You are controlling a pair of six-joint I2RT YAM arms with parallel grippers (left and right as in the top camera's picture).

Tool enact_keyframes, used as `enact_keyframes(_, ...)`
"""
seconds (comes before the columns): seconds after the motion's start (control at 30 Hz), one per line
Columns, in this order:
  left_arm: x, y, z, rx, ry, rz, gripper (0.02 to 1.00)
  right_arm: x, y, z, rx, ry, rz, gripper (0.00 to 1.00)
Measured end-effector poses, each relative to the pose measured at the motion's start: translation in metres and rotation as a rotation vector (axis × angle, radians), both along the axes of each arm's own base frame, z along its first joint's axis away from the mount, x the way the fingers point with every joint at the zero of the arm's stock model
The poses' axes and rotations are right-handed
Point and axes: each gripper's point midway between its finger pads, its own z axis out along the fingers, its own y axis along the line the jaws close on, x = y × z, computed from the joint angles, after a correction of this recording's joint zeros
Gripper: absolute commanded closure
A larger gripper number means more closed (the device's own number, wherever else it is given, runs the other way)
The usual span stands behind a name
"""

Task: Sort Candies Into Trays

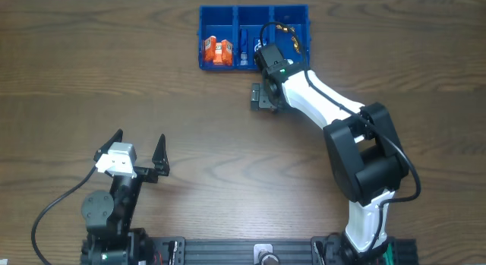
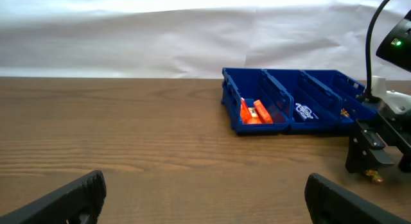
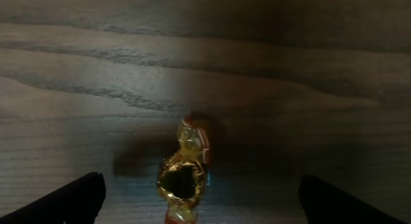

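Three compartments divide the blue tray [image 1: 228, 8], which sits at the far side of the tabletop [image 1: 114, 83]. In the top view, the compartment at its left end holds orange-wrapped candies [image 1: 216, 51], the middle one holds a blue-and-white wrapped piece [image 1: 244, 56], and the third holds gold-wrapped candies. The right arm stretches across to the tray's near side, where the right gripper [image 1: 264, 96] is held low over the wood just in front of the middle compartment. Its fingers [image 3: 64, 201] are spread wide apart. A gold-wrapped candy [image 3: 183, 179] lies on the tabletop between them, touching neither. From the left wrist view, the same candy [image 2: 372, 178] shows as a small gold speck under the right gripper, just beside the tray's front wall. The left gripper [image 1: 129, 155] hangs near its own base, well apart from the tray, with its fingers [image 2: 70, 198] wide apart and nothing between them.
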Motion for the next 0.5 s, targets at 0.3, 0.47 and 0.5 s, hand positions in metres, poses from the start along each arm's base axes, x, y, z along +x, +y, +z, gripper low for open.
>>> enact_keyframes(0.3, 0.0000, 0.0000, 0.0002, 0.000, 0.000, 0.000, 0.020, 0.0018, 0.0015, 0.0005, 0.007, -0.008, -0.002, 0.053)
enact_keyframes(0.47, 0.0000, 0.0000, 0.0000, 0.000, 0.000, 0.000, 0.020, 0.0030, 0.0021, -0.0026, 0.007, -0.008, -0.002, 0.071)
enact_keyframes(0.5, 0.0000, 0.0000, 0.0000, 0.000, 0.000, 0.000, 0.020, 0.0026, 0.0019, -0.0043, 0.006, -0.004, -0.003, 0.086)
